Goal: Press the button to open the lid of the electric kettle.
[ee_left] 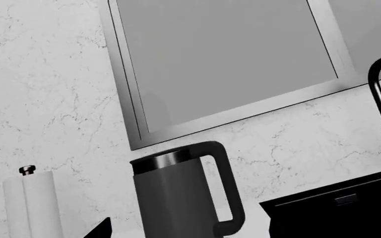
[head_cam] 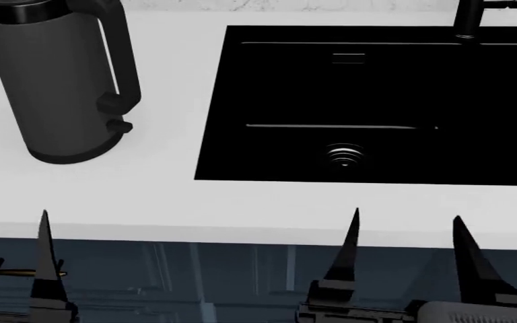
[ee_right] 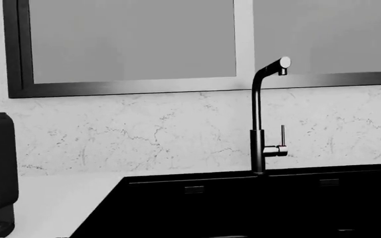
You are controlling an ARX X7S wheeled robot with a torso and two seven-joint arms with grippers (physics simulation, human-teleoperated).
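Nearest the head camera are your own grippers: the right gripper (head_cam: 406, 235) shows two dark fingers spread well apart with nothing between them, while only one finger of the left gripper (head_cam: 45, 256) is in view, so you cannot tell how wide it stands, though it appears to carry nothing. Both hang low at the counter's (head_cam: 151, 188) front edge, well apart from the electric kettle (head_cam: 56, 87), which stands upright at the far left, its loop handle (head_cam: 119, 54) turned toward the sink (head_cam: 375, 101). The lid (ee_left: 162, 159) looks shut in the left wrist view. The button sits somewhere at the handle's top end, but no view shows it clearly, so you are aiming half blind. That is the main risk: I judge you could land on the stubby knob (head_cam: 119, 126) low on the handle instead, or push sideways and slide or tip the kettle, which rests free on the counter. Press downward, not inward. A paper towel roll (ee_left: 35, 206) stands just beside the kettle on its far side from the sink, and the faucet (ee_right: 260, 119) rises behind the basin; neither blocks a reach in from above.
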